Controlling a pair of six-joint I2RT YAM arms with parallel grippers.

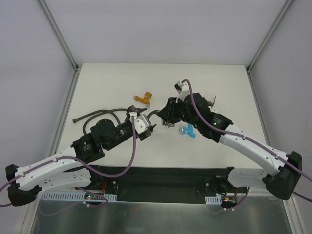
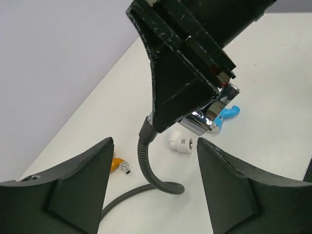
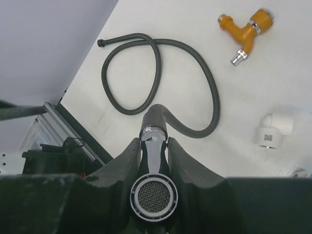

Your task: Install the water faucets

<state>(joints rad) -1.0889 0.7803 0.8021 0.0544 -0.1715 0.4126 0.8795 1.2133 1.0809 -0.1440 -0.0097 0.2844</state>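
Note:
My right gripper (image 1: 167,118) (image 3: 155,148) is shut on the shiny chrome faucet (image 3: 155,192), held above the table with its mesh outlet facing the right wrist camera. The end of the dark flexible hose (image 3: 155,119) sits against the faucet's far end. In the left wrist view the chrome faucet (image 2: 207,119) shows under the right gripper's black fingers (image 2: 180,83). My left gripper (image 1: 147,129) (image 2: 153,168) is open and empty, just left of it, with the hose (image 2: 146,161) between its fingers. The orange-brass faucet (image 1: 144,98) (image 3: 246,31) and the blue faucet (image 1: 187,130) (image 2: 227,113) lie on the table.
The hose (image 1: 97,115) loops across the table's left middle. A white elbow fitting (image 3: 273,130) (image 2: 180,142) lies below the right gripper. A dark lever piece (image 1: 211,102) shows behind the right arm. Grey walls enclose the table (image 1: 122,78).

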